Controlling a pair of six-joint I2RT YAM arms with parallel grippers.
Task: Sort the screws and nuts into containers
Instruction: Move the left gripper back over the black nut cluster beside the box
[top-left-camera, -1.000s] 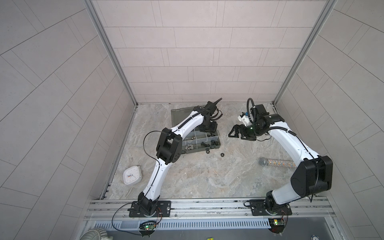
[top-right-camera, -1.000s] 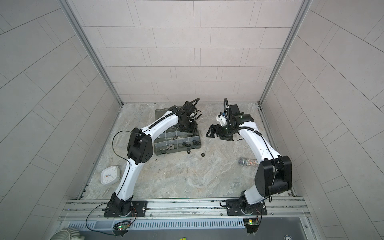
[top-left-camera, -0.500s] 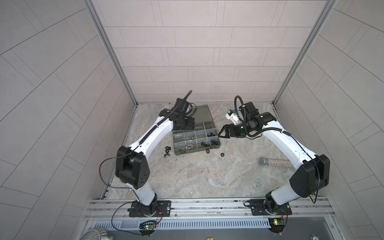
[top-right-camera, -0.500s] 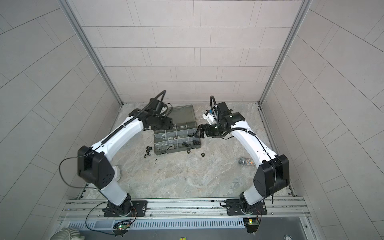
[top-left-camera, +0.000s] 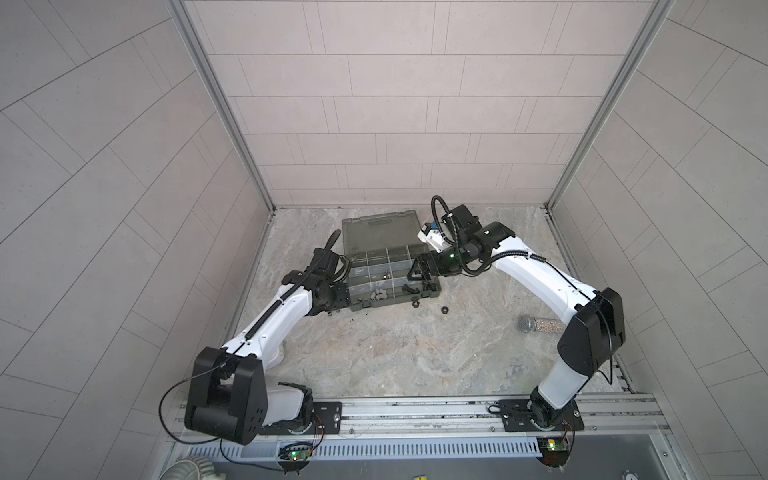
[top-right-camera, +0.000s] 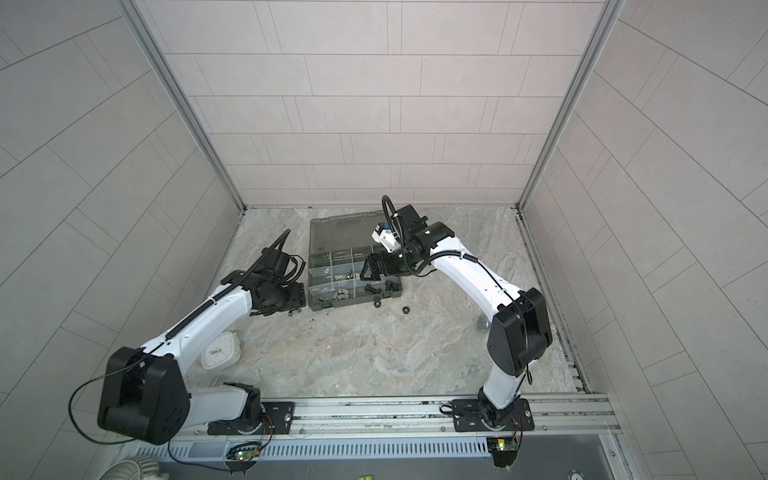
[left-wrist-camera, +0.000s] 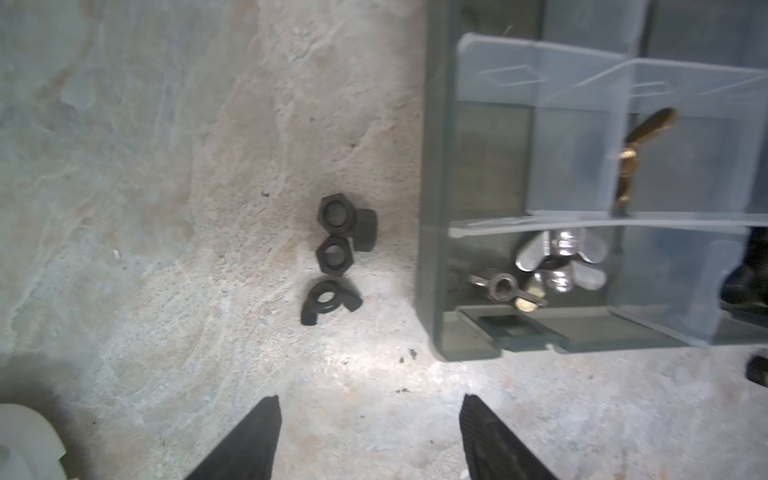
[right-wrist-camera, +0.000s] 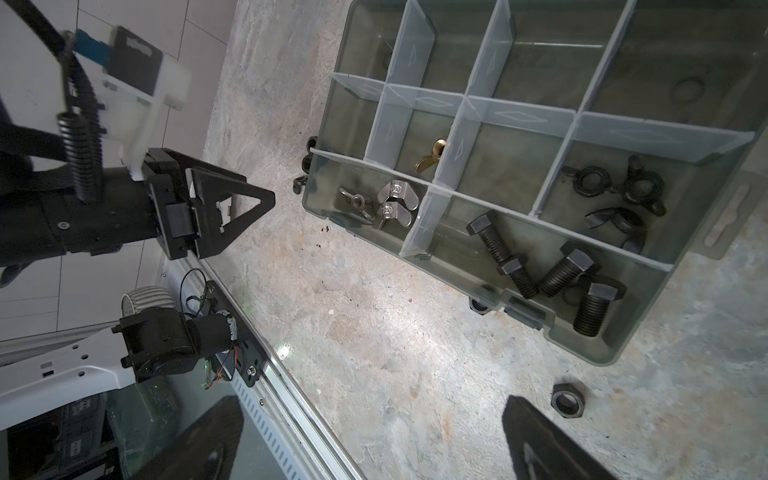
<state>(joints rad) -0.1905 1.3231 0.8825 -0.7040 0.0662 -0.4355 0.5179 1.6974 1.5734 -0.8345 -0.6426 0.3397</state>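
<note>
Nuts (top-left-camera: 444, 310): in a top view, two loose on floor just beside organizer case (top-left-camera: 376, 232). Left wrist: nut cluster (left-wrist-camera: 334, 253) by case wall, left gripper (left-wrist-camera: 370, 398) spread, empty, short of it. Right wrist: screws (right-wrist-camera: 552, 270) in a compartment; right gripper (right-wrist-camera: 374, 403) wide, empty, near loose nut (right-wrist-camera: 567, 399). Judged step: nut pickup; next, centre over one, descend, close.

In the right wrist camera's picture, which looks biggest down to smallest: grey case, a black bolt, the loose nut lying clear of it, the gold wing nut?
1. Grey case
2. Black bolt
3. Loose nut and gold wing nut look alike, the latter partly hidden.
</note>
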